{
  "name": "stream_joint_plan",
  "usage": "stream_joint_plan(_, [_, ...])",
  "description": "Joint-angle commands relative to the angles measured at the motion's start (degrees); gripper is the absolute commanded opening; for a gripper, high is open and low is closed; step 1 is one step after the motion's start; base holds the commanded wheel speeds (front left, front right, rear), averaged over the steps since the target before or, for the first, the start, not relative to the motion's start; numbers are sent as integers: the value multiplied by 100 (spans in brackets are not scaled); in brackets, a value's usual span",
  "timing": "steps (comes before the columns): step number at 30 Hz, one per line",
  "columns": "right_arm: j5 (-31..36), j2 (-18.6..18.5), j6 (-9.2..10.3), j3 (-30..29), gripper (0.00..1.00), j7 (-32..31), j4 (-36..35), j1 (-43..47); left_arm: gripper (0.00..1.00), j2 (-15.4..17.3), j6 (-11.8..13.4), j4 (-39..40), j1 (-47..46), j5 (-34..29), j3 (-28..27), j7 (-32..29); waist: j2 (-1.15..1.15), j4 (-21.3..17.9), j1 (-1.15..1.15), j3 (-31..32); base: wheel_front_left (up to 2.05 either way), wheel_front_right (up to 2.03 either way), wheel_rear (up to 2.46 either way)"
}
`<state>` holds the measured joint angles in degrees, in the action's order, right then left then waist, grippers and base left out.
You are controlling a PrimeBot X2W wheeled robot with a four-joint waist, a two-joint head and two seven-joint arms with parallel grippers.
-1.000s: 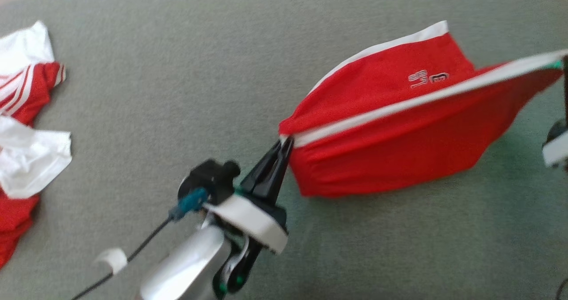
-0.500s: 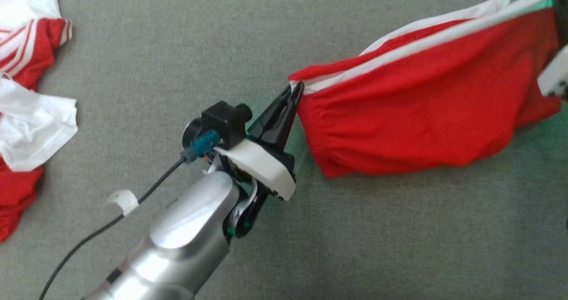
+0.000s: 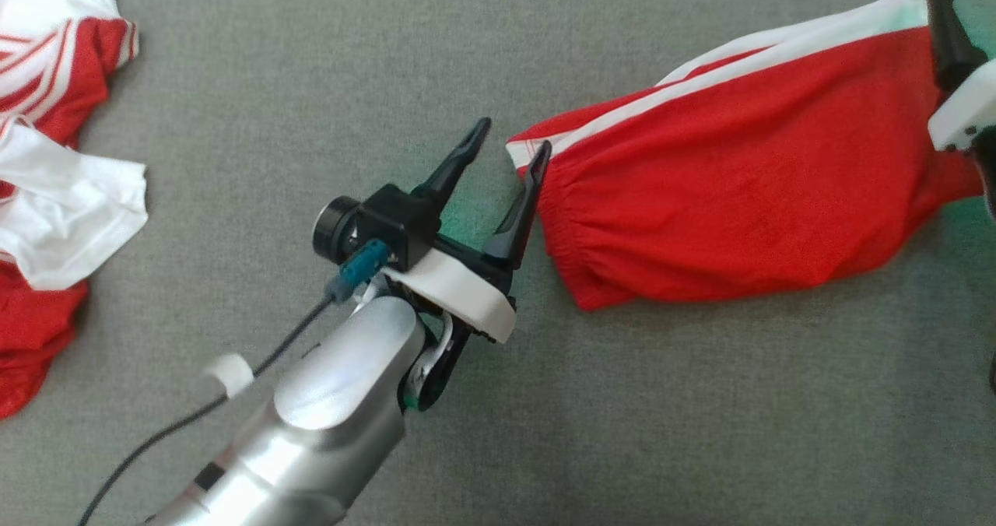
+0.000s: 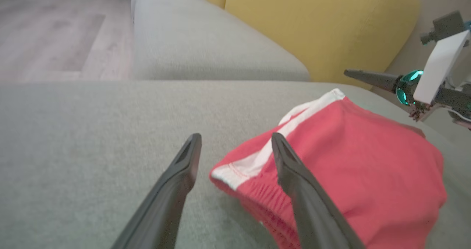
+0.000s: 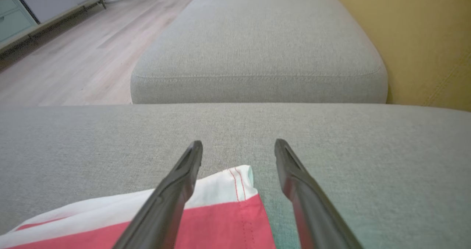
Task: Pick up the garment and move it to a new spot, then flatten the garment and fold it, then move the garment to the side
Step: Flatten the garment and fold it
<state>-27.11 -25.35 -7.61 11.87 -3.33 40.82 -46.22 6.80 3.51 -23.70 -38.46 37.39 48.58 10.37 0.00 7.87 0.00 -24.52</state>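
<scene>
Step in hand: placing at the new spot, judged complete or nearly so. The garment point(image 3: 739, 176) lies on the grey cushion point(image 3: 311, 59), stretched between the two arms and well apart from the red and white heap point(image 3: 54, 160) at the far left.

Left gripper point(image 3: 513, 135): jaws spread, grasping nothing. The waistband point(image 3: 560, 222) corner sits between its fingers. Whether the nearer finger touches the cloth cannot be told.

Right gripper point(image 5: 238, 143): jaws likewise spread and empty, with the white hem corner lying just below and between its fingers.

Condition of garment: red shorts with a white stripe point(image 3: 778, 51) along the upper edge. The gathered waistband is at the left end. It is not flat. The left wrist view shows the body humped up off the cushion, and the lower edge is rounded and slack.

Next move, as judged: flattening. This calls for pressing or drawing the cloth outward from both ends until the hump settles, before any fold is attempted.
</scene>
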Motion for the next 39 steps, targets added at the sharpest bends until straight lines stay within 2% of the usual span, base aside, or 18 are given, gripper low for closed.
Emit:
stream_joint_plan(1, [-102, -114, 12, 85, 100, 106, -125, 105, 100, 82, 88, 173, -57, -81, -150, 144, 0, -36, 0, 136, 0, 0, 0])
stream_joint_plan(7, [-596, -374, 12, 127, 100, 319, 46, 791, 100, 146, 784, 546, 595, -590, -298, 441, 0, -12, 0, 549, 0, 0, 0])
stream_joint_plan(12, [-935, -647, 12, -16, 100, 323, 177, 1275, 100, 111, 1160, 1386, 1360, -1104, -708, 460, 0, 202, 0, 724, 0, 0, 0])
stream_joint_plan(18, [-1326, -711, 12, -173, 100, 230, 497, 1470, 100, 62, 1212, 2108, 2223, -1928, -1018, 462, 0, 651, 0, 781, 0, 0, 0])
stream_joint_plan(22, [-1323, -726, 12, -100, 100, 70, 849, 1517, 100, -46, 1128, 2333, 2451, -2166, -1052, 462, 0, 887, 0, 782, 0, 0, 0])
stream_joint_plan(26, [-1379, -547, 12, 94, 100, -446, 1055, 1599, 100, -134, 1047, 2405, 2594, -2273, -1175, 463, 0, 942, 0, 863, 0, 0, 0])
stream_joint_plan(27, [-1405, -529, 12, 125, 89, -521, 1055, 1604, 100, -149, 1032, 2401, 2630, -2293, -1207, 463, 0, 929, 0, 885, 0, 0, 0])
stream_joint_plan(28, [-1424, -517, 12, 158, 40, -564, 1040, 1607, 100, -162, 1022, 2395, 2665, -2313, -1243, 463, 0, 903, 0, 916, 0, 0, 0])
stream_joint_plan(29, [-1439, -525, 12, 186, 0, -570, 1011, 1608, 100, -173, 1014, 2390, 2699, -2334, -1278, 463, 0, 874, 0, 940, 0, 0, 0])
stream_joint_plan(35, [-1374, -665, 12, 227, 0, -293, 982, 1535, 100, -151, 970, 2344, 2846, -2523, -1514, 463, 0, 500, 0, 1117, 0, 0, 0])
stream_joint_plan(39, [-1215, -895, 12, 226, 0, -10, 1057, 1488, 100, -138, 895, 2309, 2895, -2600, -1614, 463, 0, 220, 0, 1194, 0, 0, 0])
